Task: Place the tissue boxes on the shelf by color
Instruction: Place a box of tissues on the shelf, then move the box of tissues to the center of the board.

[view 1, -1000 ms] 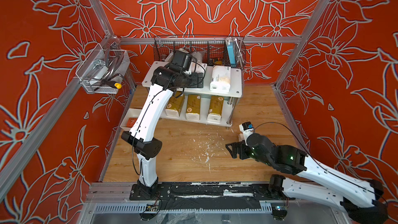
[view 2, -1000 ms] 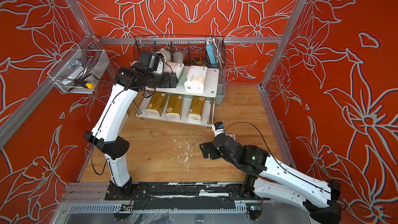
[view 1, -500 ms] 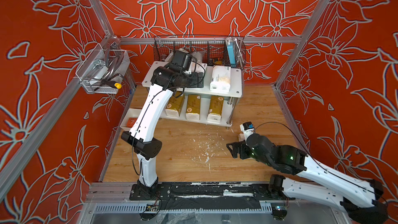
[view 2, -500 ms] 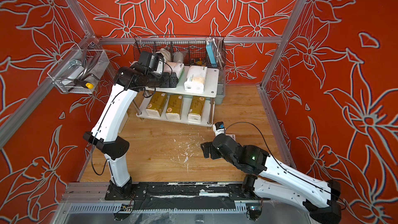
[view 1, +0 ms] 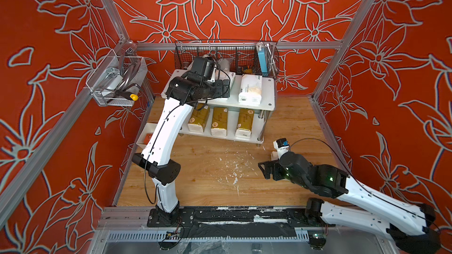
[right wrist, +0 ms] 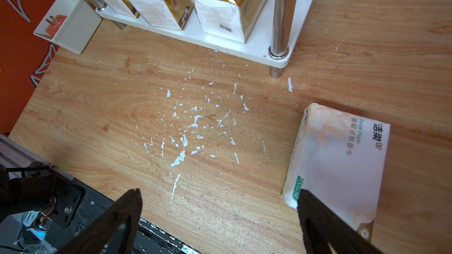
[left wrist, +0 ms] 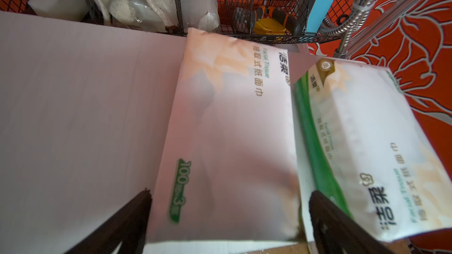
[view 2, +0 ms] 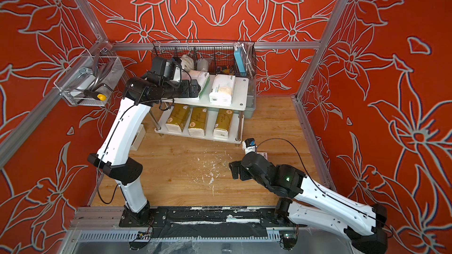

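Note:
The shelf stands at the back of the wooden floor. Three gold tissue boxes lie side by side on its lower board. Two white tissue boxes sit on the top board, one at the right and one beside it. My left gripper is open and straddles that second box with gaps on both sides. A third white box lies on the floor, and one finger of my open right gripper hangs over its corner. My right arm mostly hides it in both top views.
A black wire basket full of odds and ends hangs right behind the shelf. A small white tray with an orange block sits left of the shelf. A clear bin is fixed to the left wall. White flecks mark the floor.
My left gripper has edged slightly upward over the top board. The right arm has barely shifted.

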Robot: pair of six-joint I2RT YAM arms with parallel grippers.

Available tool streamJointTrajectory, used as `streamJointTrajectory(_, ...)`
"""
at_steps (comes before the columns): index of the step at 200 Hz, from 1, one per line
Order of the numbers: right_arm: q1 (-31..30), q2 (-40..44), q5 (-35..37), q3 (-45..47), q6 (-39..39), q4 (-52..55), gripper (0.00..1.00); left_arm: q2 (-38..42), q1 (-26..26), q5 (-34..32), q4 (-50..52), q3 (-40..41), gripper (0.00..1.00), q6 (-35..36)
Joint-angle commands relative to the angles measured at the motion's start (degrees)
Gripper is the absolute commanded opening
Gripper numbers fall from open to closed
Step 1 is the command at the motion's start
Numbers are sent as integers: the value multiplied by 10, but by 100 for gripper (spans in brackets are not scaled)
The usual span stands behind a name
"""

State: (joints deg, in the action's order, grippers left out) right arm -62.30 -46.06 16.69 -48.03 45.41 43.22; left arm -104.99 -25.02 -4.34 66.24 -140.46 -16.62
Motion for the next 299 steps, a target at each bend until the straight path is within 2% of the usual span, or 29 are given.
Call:
streamJointTrajectory(1,0,2,22,-9,1,15,99,26,1,18,-15,12,99,-7)
streamJointTrajectory(51,25,7,27,-17,-3,41,99,62,1,41,-38,60,99,-21)
streamJointTrajectory(115,127,34,5,-26,-33,83,99,145,1,6,-66,147,99,-24)
streamJointTrajectory(179,193,44,-7,5,-35,106,99,288,1,-42,-94,335,99,-49)
streamJointTrajectory(222,255,38,-45,38,-53,99,99,378,0,-12,-92,495,99,-74)
streamJointTrajectory(247,286,28,-70,56,-60,90,99,416,-5,26,-98,576,98,-89)
streamJointTrajectory(299,311,13,-121,100,-50,62,99,471,-38,52,-111,669,99,-90)
